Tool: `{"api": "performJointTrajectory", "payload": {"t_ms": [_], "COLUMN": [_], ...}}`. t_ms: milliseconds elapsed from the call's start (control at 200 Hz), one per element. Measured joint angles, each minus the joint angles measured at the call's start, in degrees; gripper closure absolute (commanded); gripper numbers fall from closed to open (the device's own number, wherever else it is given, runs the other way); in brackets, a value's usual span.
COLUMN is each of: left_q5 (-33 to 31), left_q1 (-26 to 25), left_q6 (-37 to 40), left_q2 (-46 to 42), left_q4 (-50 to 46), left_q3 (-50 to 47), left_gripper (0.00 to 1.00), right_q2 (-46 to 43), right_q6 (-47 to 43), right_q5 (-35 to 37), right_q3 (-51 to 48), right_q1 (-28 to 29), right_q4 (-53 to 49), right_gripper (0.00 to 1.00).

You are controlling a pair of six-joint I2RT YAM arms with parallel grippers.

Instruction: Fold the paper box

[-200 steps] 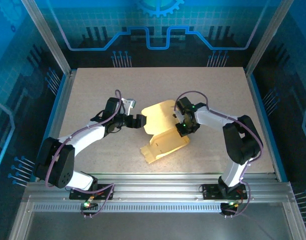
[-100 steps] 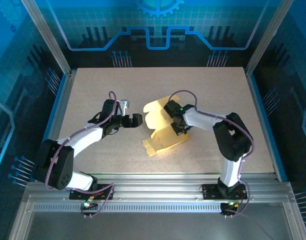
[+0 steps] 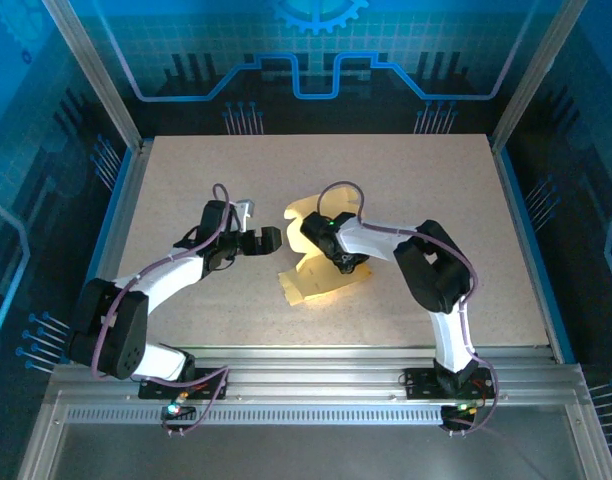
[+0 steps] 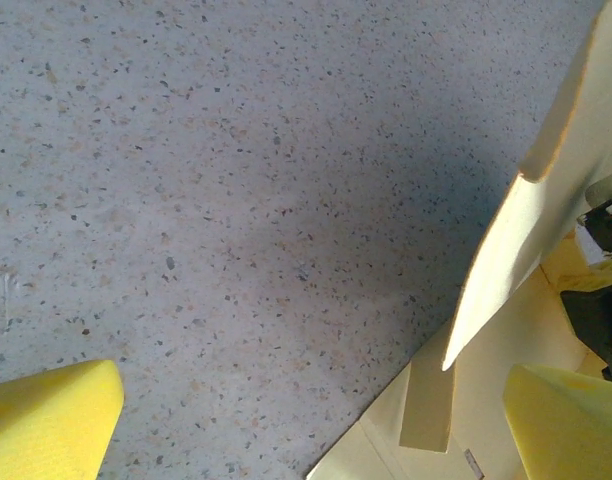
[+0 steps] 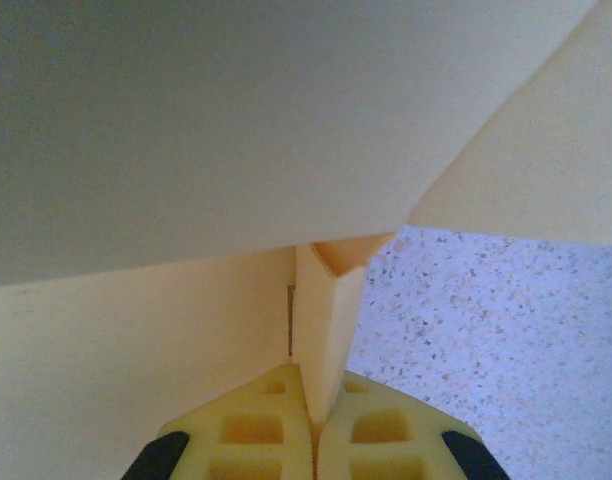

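Box, place: the paper box sits near the middle of the table, between the two arms and a little toward the near edge.
Box, shape: half formed. A low base part lies on the surface, and one broad panel with a rounded edge stands up at its far-left side.
Done so far: my reading is that the sheet is creased and at least one wall is raised. It is no longer lying flat.
Left to do: the walls do not look closed or locked. In the left wrist view the raised panel stands free above the base, with a small tab lying loose below it. I judge that tucking and closing remain, so the task is perhaps at its midpoint.
Right gripper: pressed together on a narrow folded flap of the box, whose edge runs down between the pads. Seen from above, it is on the base just in front of the raised panel.
Left gripper: spread wide and holding nothing. It is just left of the raised panel and apart from it. Its wrist view has a pad over bare table.
Change from a second ago: the right gripper has turned nearly in place, still pinching its flap. The raised panel and base sit about where they were, and the left gripper has backed off slightly.
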Motion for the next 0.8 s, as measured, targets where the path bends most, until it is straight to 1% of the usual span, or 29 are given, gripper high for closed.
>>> {"api": "performJointTrajectory", "payload": {"t_ms": [90,190,240,340,435,510,655,800], "left_q5": [0.0,0.0,0.0,0.1,0.4,0.5,0.5,0.5], "left_q1": [0.0,0.0,0.0,0.0,0.0,0.0,0.0,0.0], "left_q6": [0.0,0.0,0.0,0.0,0.0,0.0,0.0,0.0], "left_q2": [0.0,0.0,0.0,0.0,0.0,0.0,0.0,0.0], "left_q4": [0.3,0.3,0.3,0.3,0.3,0.3,0.3,0.3], "left_q3": [-0.1,-0.2,-0.2,-0.2,-0.2,-0.2,-0.2,-0.2], "left_gripper": [0.01,0.01,0.01,0.01,0.01,0.01,0.01,0.01], "right_q2": [0.2,-0.9,-2.3,-5.6,-7.7,-8.7,-11.8,-14.8], "right_q6": [0.5,0.3,-0.1,-1.3,-2.2,-3.0,-3.8,-4.1], "right_q5": [1.0,0.2,-1.7,-8.7,-15.1,-18.1,-21.6,-23.8], "right_q3": [0.1,-0.9,-2.1,-4.3,-5.4,-5.9,-7.3,-9.0], "right_q1": [0.3,0.1,-0.4,-2.8,-5.2,-6.5,-7.3,-7.9], "right_q4": [-0.2,0.9,2.1,4.8,6.2,6.6,7.1,7.4], "right_gripper": [1.00,1.00,0.91,0.81,0.76,0.73,0.65,0.64]}}
